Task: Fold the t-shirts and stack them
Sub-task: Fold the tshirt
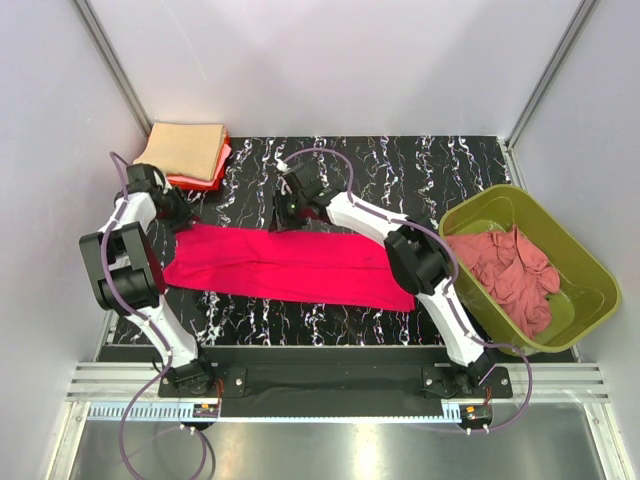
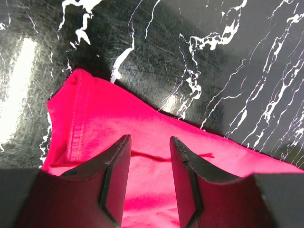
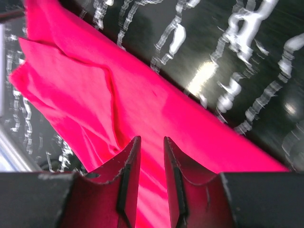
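Top view, shirt: crimson-pink t-shirt (image 1: 290,265) lies as a long band on the marbled table (image 1: 420,160), beside the olive-green tub (image 1: 590,265), with its long axis running toward the tub.
Top view, arms: left gripper (image 1: 180,212) is over the band's end farthest from the tub. Right gripper (image 1: 287,215) is at the rear long edge, about mid-length, nearer the tub.
Top view, others: dusty rose t-shirt (image 1: 510,275) is crumpled inside the tub. Folded stack (image 1: 185,150) sits at the rear corner, well apart from the tub.
Left wrist, end effector: jaws moderately apart and empty, with the hemmed corner just ahead of the tips. Contact with the cloth cannot be told.
Right wrist, end effector: jaws nearly together with only a narrow gap, gripping nothing. The shirt edge runs diagonally ahead of them.
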Action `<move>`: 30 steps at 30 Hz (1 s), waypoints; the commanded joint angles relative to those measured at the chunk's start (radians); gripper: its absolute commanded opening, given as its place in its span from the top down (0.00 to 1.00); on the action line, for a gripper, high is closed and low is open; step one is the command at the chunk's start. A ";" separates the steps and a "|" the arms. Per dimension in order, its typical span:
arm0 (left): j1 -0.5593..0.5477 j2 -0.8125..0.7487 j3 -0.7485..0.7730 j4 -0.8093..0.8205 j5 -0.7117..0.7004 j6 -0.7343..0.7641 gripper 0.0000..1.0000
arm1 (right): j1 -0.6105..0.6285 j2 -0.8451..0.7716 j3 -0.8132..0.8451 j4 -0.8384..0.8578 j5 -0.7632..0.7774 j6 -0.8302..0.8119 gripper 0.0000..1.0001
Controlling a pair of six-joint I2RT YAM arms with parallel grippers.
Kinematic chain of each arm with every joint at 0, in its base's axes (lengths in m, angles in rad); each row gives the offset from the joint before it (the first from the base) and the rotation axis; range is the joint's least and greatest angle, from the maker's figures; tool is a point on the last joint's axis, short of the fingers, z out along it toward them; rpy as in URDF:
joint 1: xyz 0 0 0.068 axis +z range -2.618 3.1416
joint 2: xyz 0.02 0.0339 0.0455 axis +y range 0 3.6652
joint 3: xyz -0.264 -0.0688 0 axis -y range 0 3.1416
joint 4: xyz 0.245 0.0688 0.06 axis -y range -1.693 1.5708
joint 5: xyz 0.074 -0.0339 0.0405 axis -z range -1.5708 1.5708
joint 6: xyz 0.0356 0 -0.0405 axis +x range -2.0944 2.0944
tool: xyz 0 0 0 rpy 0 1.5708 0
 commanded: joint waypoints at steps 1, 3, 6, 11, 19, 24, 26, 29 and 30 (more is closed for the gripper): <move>0.007 0.021 0.044 0.022 -0.002 0.024 0.57 | 0.013 0.045 0.081 0.124 -0.111 0.035 0.67; 0.007 0.027 0.049 0.022 -0.011 0.024 0.57 | 0.022 0.062 0.086 0.176 -0.135 0.042 0.67; 0.007 0.041 0.058 0.022 -0.019 0.025 0.57 | 0.034 0.092 0.113 0.198 -0.158 0.048 0.67; 0.006 0.067 0.057 0.022 -0.013 0.027 0.57 | 0.042 0.170 0.202 0.199 -0.212 0.074 0.65; 0.007 0.079 0.052 0.020 -0.022 0.028 0.57 | 0.067 0.226 0.244 0.184 -0.197 0.070 0.65; 0.007 0.076 0.047 0.023 -0.019 0.028 0.57 | 0.079 0.244 0.261 0.160 -0.183 0.038 0.65; 0.007 0.073 0.049 0.023 -0.025 0.030 0.57 | 0.087 0.247 0.261 0.153 -0.181 0.033 0.65; 0.007 0.076 0.052 0.023 -0.025 0.028 0.57 | 0.090 0.253 0.262 0.149 -0.177 0.032 0.65; 0.007 0.079 0.052 0.025 -0.025 0.027 0.57 | 0.091 0.255 0.265 0.150 -0.180 0.032 0.65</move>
